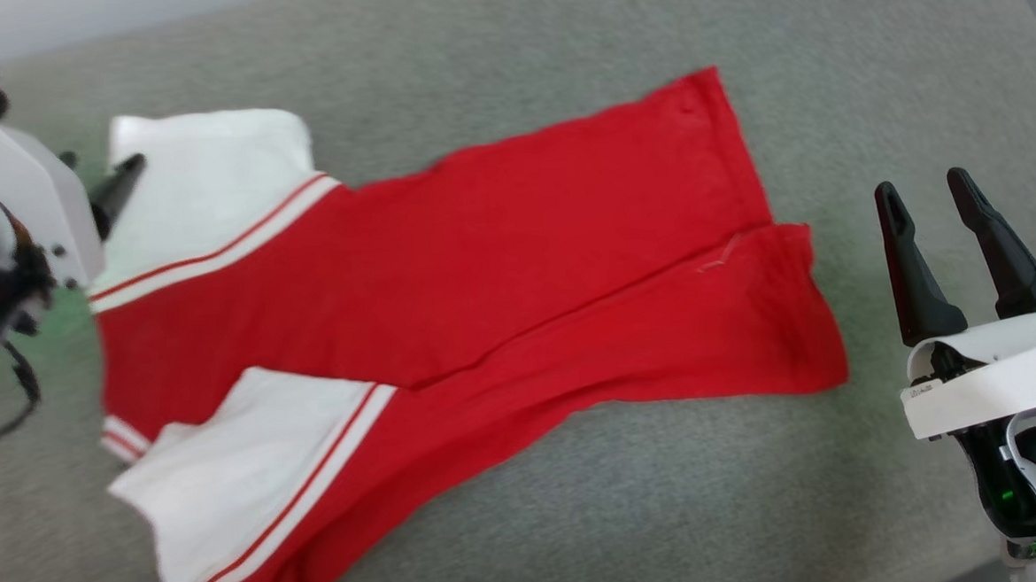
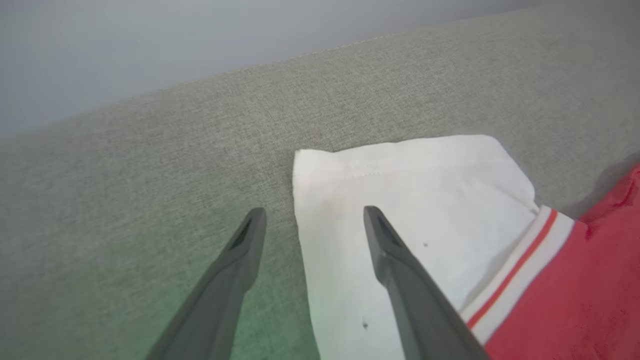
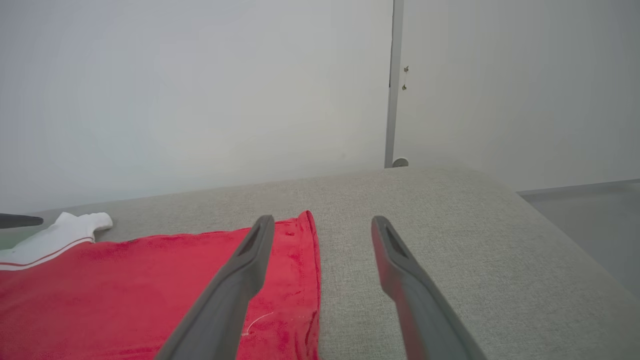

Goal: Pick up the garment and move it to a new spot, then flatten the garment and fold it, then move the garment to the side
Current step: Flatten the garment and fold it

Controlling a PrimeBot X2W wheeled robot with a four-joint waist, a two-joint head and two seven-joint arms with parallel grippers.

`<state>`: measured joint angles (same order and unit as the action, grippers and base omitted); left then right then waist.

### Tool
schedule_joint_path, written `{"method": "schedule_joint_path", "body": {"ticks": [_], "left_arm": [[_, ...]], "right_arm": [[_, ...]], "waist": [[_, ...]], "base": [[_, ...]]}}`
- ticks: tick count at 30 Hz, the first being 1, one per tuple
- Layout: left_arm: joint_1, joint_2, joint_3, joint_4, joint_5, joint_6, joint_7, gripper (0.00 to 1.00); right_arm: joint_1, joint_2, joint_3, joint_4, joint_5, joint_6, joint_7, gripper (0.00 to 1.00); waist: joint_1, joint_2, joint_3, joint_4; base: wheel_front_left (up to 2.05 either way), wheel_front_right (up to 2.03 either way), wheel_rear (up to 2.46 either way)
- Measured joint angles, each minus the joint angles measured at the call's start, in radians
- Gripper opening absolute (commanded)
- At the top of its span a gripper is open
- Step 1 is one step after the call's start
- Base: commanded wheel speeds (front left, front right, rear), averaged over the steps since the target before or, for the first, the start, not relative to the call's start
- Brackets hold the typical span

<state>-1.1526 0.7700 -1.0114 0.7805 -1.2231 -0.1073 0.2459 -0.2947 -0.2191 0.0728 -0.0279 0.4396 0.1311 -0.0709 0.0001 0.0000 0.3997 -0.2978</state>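
Garment (image 1: 446, 277) lies lengthwise left-to-right, white-sleeved end toward the left hand (image 2: 311, 220).

I see the garment (image 1: 446, 277) lying flat on the grey fabric surface (image 1: 636, 515), long axis left-right and slightly diagonal. It's red side up, with a lengthwise crease running to the right hem. The left end shows two white sleeves with white-and-red striped trim, one far, one near. The right end is plain red hem, and its near half reaches further right.
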Motion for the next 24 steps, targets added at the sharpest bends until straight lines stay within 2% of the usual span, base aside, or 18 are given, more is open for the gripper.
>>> {"method": "schedule_joint_path", "body": {"ticks": [9,10,11,12,15,18,21,24], "left_arm": [[-0.124,-0.028,-0.062,0.113,0.016,-0.017,0.191,1.00],[-0.131,-0.033,-0.062,0.117,0.009,-0.017,0.197,0.78],[-0.136,-0.035,-0.062,0.117,0.001,-0.017,0.209,0.47],[-0.141,-0.036,-0.062,0.112,-0.011,-0.017,0.218,0.03],[-0.147,-0.039,-0.072,0.091,-0.018,-0.019,0.225,0.00],[-0.148,-0.037,-0.078,0.074,-0.029,-0.021,0.219,0.00],[-0.151,-0.037,-0.086,0.059,-0.036,-0.020,0.211,0.00],[-0.156,-0.044,-0.097,0.039,-0.040,-0.020,0.202,0.00]], "right_arm": [[-0.017,0.001,0.013,0.013,0.014,0.000,-0.026,1.00],[-0.019,0.001,0.018,0.015,0.016,0.000,-0.026,1.00],[-0.021,0.001,0.025,0.016,0.017,0.000,-0.024,1.00],[-0.025,0.000,0.032,0.018,0.017,0.000,-0.019,1.00],[-0.056,-0.016,0.061,0.025,0.020,0.000,0.016,1.00],[-0.124,-0.039,0.108,0.053,0.042,0.000,0.118,1.00],[-0.240,-0.089,0.184,0.096,0.044,0.000,0.240,1.00],[-0.373,-0.106,0.244,0.157,0.072,0.000,0.329,1.00]], "waist": [[0.0000,0.0000,0.066,-0.065],[-0.0001,0.0000,0.072,-0.067],[-0.0001,0.0000,0.076,-0.069],[-0.0001,0.0000,0.079,-0.069],[0.0000,0.0000,0.082,-0.062],[0.0000,0.0000,0.084,-0.056],[0.0000,0.0000,0.087,-0.047],[0.0000,0.0000,0.091,-0.031]], "base": [[0.00,0.00,0.00],[0.00,0.00,0.00],[0.00,0.00,0.00],[0.00,0.00,0.00],[0.00,0.00,0.00],[0.00,0.00,0.00],[0.00,0.00,0.00],[0.00,0.00,0.00]]}}
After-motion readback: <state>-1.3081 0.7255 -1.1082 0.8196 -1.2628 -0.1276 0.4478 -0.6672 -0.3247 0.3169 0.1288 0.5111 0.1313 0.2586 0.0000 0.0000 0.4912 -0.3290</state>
